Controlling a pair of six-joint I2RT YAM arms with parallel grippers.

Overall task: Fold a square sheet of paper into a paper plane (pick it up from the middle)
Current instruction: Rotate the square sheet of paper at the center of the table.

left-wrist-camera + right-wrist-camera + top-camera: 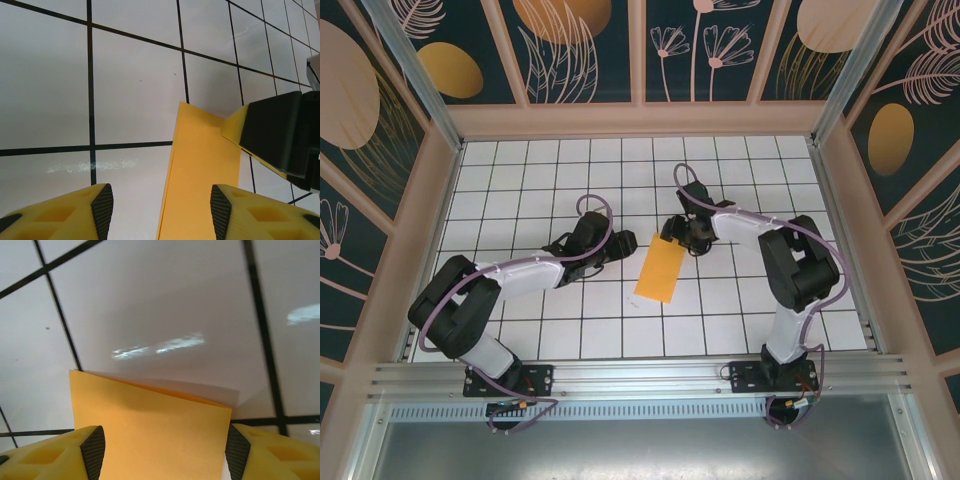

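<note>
A: Progress?
B: Early. Paper [660,272] looks folded in half, on bench [570,330], centre frame; nose, wing folds not done.
A: Hands?
B: Left hand [161,212], right hand [165,450] both wide open by its top end, gripping nothing.

1. The left arm [470,310] rises from its base at the table's near edge. Its elbow is folded back toward the left edge, and its pale forearm runs rightward toward the table's middle.
2. The left tool [617,243] sits low over the table, its two fingers [102,210] spread wide with a clear gap between them.
3. The right arm [798,265] stands up from the near edge, bends at a raised elbow toward the right edge, then reaches leftward.
4. The right tool [672,236] is near the table's middle, facing the left tool and just apart from it. Its fingers [93,450] are held wide apart.
</note>
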